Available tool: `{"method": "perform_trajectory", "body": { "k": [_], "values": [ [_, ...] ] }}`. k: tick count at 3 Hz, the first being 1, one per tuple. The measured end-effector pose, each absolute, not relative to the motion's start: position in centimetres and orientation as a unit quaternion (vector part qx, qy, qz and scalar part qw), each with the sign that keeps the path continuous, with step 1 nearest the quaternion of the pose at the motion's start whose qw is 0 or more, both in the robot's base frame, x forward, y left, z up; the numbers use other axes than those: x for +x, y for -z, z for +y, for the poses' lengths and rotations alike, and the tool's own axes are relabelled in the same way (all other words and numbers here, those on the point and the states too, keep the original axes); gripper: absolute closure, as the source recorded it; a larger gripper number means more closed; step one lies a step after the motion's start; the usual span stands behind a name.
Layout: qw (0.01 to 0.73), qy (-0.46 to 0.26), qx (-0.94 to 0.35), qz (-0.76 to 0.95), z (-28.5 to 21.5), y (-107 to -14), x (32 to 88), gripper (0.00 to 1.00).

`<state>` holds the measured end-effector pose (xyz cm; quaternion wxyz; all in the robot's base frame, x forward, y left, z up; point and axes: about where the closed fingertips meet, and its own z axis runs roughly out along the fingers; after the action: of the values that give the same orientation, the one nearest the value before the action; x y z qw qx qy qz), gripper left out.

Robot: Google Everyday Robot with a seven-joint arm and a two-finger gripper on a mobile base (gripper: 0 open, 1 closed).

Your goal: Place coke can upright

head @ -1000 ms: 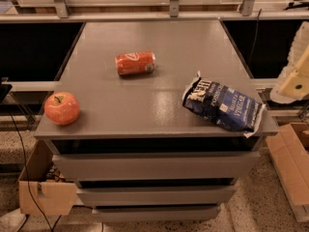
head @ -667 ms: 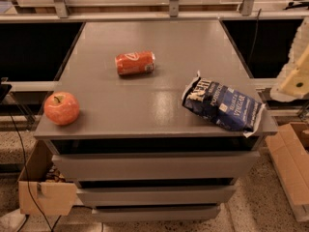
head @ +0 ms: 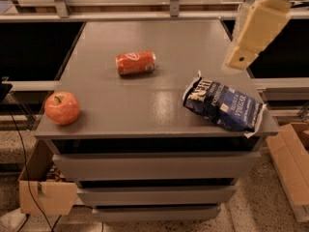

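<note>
The coke can (head: 135, 63) lies on its side on the grey table top (head: 145, 105), left of centre and toward the back, its silver end facing right. My gripper (head: 240, 58) hangs on the cream arm at the upper right, above the table's right side. It is well to the right of the can, apart from it, and nothing shows in it.
A red apple (head: 62, 108) sits at the front left corner. A dark blue chip bag (head: 223, 106) lies at the front right, overhanging the edge. Cardboard boxes stand on the floor at the left (head: 43, 187) and right (head: 292, 163). A rail runs behind the table.
The cream arm has moved from beside the table's right edge to the left, above the table's right side. The can, apple and bag have not moved.
</note>
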<state>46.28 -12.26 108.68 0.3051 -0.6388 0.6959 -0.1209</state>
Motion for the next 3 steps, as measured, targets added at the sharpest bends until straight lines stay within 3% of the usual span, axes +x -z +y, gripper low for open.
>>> {"method": "perform_trajectory", "body": {
  "k": [3],
  "values": [
    [0.272,0.053,-0.707,0.651,-4.4,-99.7,57.5,0.0]
  ]
}}
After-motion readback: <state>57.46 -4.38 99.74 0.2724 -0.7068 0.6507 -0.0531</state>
